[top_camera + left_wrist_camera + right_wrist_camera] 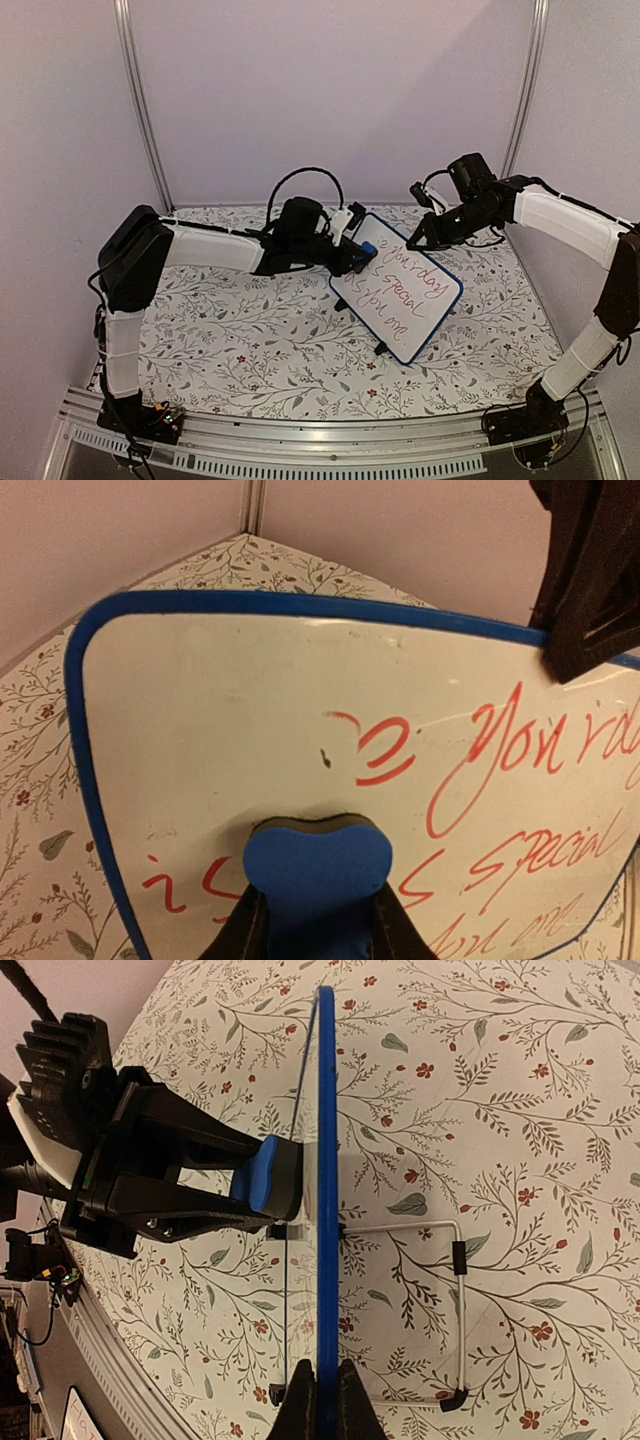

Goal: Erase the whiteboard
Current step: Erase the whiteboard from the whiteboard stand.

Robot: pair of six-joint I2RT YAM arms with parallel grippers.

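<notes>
The whiteboard [398, 290], white with a dark blue frame and red handwriting, stands tilted on the floral table. My left gripper [358, 256] is shut on a small blue eraser [317, 875] and presses it against the board face [250, 710] near its upper left, where the writing is partly wiped. My right gripper [416, 243] is shut on the board's top edge; in the right wrist view its fingers [322, 1405] pinch the blue frame [326, 1160], seen edge-on, with the eraser [264, 1175] against the board's left side.
A wire stand [458, 1310] with black feet props the board from behind. The floral tablecloth [250, 330] covers the table. Metal posts [140, 100] stand at the back corners.
</notes>
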